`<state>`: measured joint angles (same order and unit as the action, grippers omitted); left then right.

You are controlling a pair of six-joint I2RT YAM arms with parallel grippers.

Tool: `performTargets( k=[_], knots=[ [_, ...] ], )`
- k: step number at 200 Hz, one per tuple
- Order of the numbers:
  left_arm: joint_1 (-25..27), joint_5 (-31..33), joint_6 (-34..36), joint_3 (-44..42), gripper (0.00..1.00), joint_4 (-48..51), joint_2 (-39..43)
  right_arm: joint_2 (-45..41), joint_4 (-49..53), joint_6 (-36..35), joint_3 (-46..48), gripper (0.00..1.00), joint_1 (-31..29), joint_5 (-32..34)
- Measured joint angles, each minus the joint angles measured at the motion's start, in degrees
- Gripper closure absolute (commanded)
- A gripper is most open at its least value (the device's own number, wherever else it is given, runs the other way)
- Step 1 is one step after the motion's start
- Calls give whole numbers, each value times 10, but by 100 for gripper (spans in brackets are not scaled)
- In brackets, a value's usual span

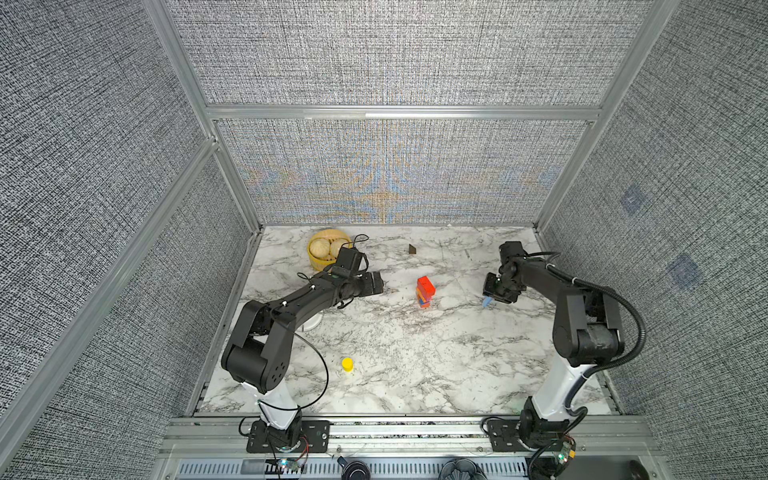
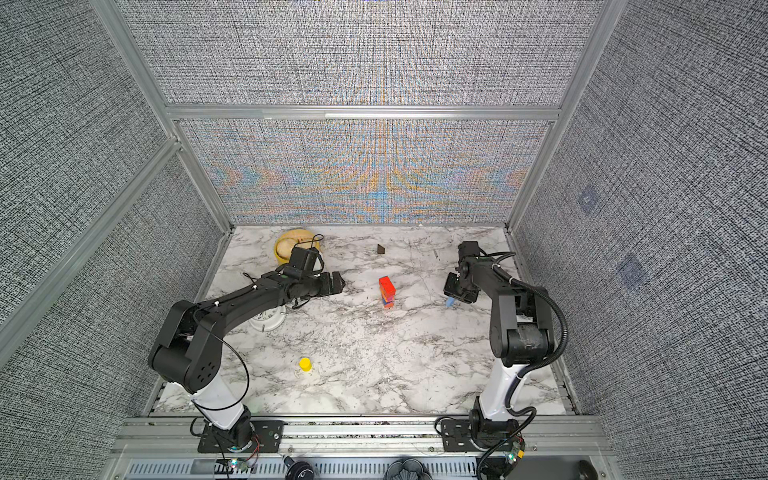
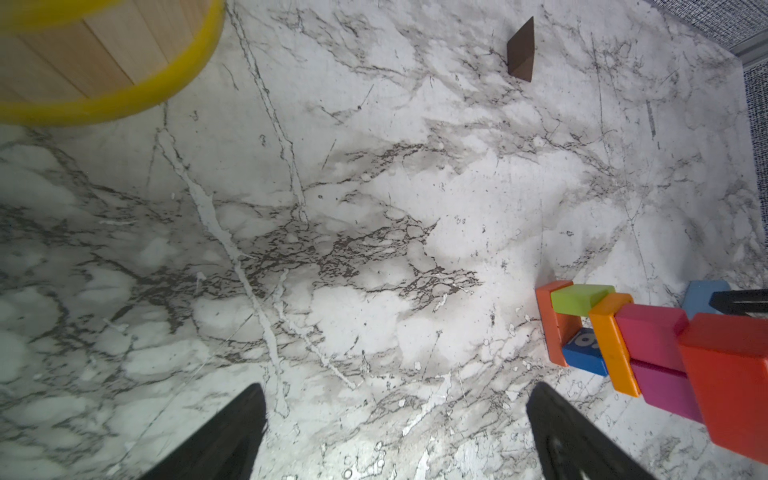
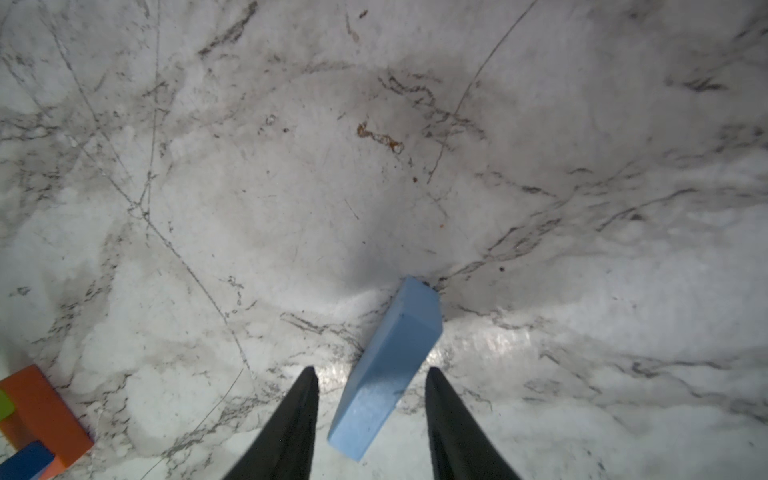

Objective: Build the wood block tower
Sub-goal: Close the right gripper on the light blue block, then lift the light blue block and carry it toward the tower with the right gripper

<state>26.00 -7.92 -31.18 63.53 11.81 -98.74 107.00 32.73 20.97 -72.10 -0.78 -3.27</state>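
Right gripper (image 4: 370, 370) jaws straddle blue bar (image 4: 399, 332), gaps both sides; bar skewed, could twist on closing. Left gripper (image 3: 397, 386) wide open, empty.

table (image 1: 415, 353) white-grey marble | bar (image 4: 386, 365) light blue | cylinder (image 1: 347, 364) yellow

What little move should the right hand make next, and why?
Probably the right hand should close on the blue bar: its fingers stand either side of it with gaps showing, so nothing is gripped yet. The bar seems meant for the tower nearby.
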Motion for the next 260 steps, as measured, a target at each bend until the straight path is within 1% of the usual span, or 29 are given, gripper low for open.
performTargets(
  k=[24, 59, 87, 107, 133, 169, 197, 224, 260],
  knots=[
    [-1, -2, -3, -1, 1, -2, 6, 14, 0, -1, -7, 66, 0, 0],
    [-1, -6, -3, -5, 1, -15, 15, 22, 0, -3, -8, 82, 0, -2],
    [-1, -11, -4, -12, 1, -20, 19, 13, -2, -6, -4, 88, 0, -7],
    [-2, -14, -6, -17, 1, -22, 22, -1, -7, -7, 12, 90, 0, -25],
    [-2, -18, -8, -26, 1, -28, 28, -16, -27, -8, 40, 89, -12, -77],
    [-3, -24, -13, -41, 1, -31, 37, 3, -51, -19, 42, 87, -52, -144],
    [-3, -26, -15, -51, 1, -31, 45, 16, -77, -22, 43, 84, -53, -193],
    [-4, -26, -18, -53, 1, -31, 47, 28, -86, -29, 40, 75, -54, -226],
    [-4, -26, -18, -51, 1, -31, 47, 26, -75, -35, 43, 66, -52, -220]
  ],
)
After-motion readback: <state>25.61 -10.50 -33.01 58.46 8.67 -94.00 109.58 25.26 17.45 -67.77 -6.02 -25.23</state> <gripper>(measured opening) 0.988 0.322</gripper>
